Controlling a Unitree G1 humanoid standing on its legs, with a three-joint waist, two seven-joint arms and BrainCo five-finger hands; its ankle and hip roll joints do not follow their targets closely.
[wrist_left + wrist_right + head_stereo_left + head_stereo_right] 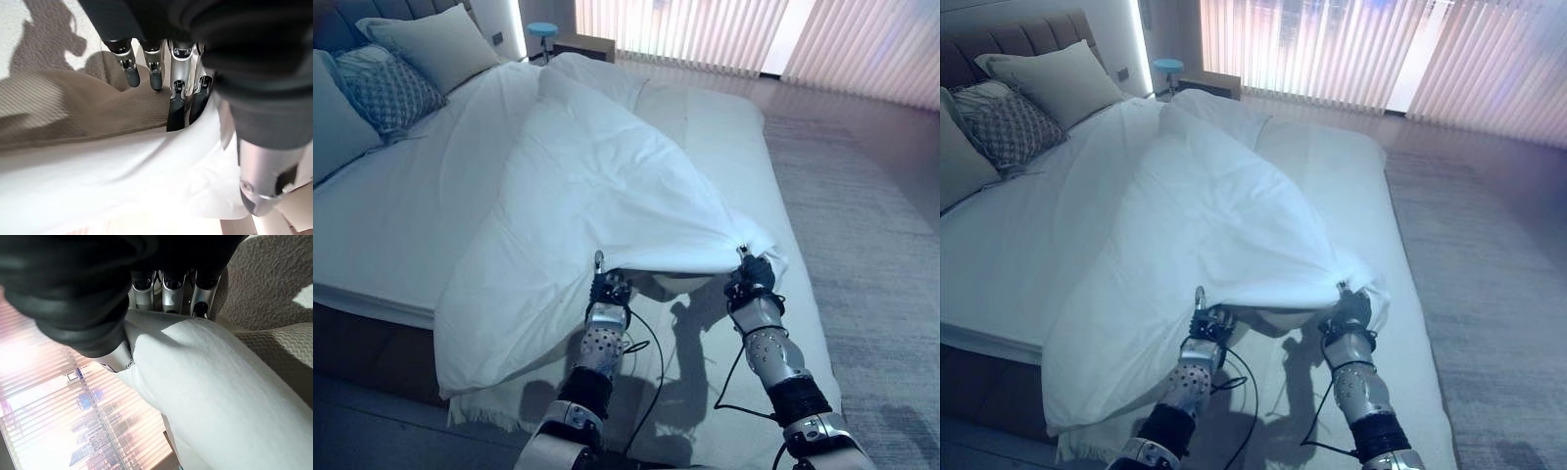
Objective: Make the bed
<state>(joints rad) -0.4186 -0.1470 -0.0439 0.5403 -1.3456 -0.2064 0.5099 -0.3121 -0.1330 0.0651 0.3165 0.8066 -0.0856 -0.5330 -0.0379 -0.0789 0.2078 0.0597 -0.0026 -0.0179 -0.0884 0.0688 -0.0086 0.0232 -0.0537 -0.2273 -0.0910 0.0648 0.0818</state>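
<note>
A white duvet lies crumpled in a ridge across the bed, from the far edge down to its near hem. My right hand holds that hem a little above the mattress, and my left hand is open at the hem, about a shoulder's width away. In the left wrist view the white cloth lies between the open fingers and the thumb. In the right wrist view the duvet runs between the thumb and the fingers, which close on it. The hem sags between the two hands.
A pale textured throw with a fringed edge covers the bed's foot under my hands. Grey pillows and a patterned cushion rest at the headboard. A blue stool and a wooden box stand beyond the bed; a rug lies to the right.
</note>
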